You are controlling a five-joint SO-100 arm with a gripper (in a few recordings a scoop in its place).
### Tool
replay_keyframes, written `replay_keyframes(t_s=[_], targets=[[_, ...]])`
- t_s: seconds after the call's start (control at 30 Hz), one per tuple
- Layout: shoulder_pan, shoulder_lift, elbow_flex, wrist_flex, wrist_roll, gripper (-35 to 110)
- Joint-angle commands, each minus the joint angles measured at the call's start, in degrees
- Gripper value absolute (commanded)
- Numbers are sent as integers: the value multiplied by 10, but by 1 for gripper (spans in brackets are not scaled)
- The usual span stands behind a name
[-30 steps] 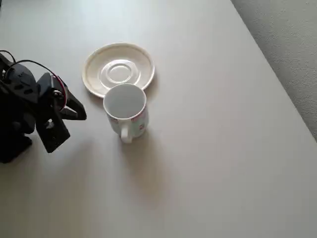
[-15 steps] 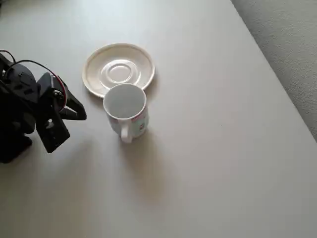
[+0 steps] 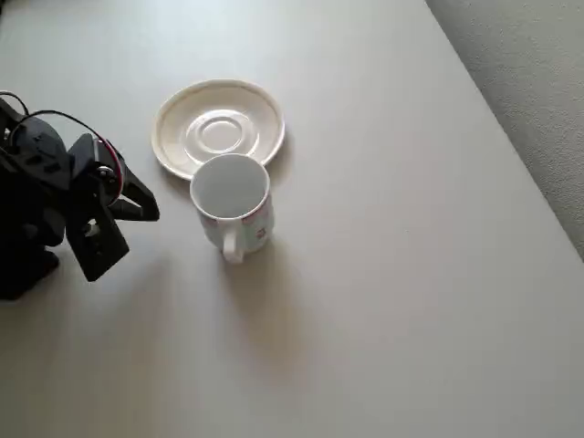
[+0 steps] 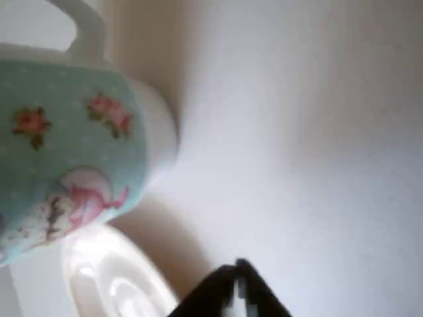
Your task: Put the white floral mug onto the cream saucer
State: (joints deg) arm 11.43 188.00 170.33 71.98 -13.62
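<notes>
The white floral mug (image 3: pixel 232 203) stands upright on the table, its handle pointing toward the picture's bottom edge in the overhead view. It sits just below the cream saucer (image 3: pixel 217 129), and its rim overlaps the saucer's near edge in that view. My black gripper (image 3: pixel 128 233) is to the left of the mug, apart from it, closed and holding nothing. In the wrist view the mug (image 4: pixel 73 145) fills the upper left, showing a pale blue-green side with pink flowers. The saucer (image 4: pixel 112 284) is at the lower left there, and one dark fingertip (image 4: pixel 232 294) pokes in at the bottom.
The pale table (image 3: pixel 383 274) stretches wide to the right of and below the mug. Its right edge (image 3: pixel 511 155) runs diagonally, with grey floor beyond. My arm's black body (image 3: pixel 36 210) occupies the left edge.
</notes>
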Motion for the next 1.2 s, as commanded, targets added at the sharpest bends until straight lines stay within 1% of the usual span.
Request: replay_keyframes(t_s=[0.0, 0.17, 0.2, 0.23, 0.3, 0.37, 0.5, 0.57, 0.63, 0.7, 0.87, 1.17], targets=[[-3, 6, -2, 1, -4, -2], [-4, 6, -1, -3, -6, -2], [-4, 6, 2, -14, -24, -2], [5, 6, 6, -30, -40, -2], [40, 6, 0, -47, -40, -2], [62, 7, -33, -38, -37, -2], [47, 1, -110, 22, -35, 5], [51, -18, -130, 18, -40, 9], [47, -76, -159, 4, -55, 12], [47, -171, -217, -4, -55, 14], [48, -394, -403, 28, -43, 15], [74, -583, -573, 62, -55, 16]])
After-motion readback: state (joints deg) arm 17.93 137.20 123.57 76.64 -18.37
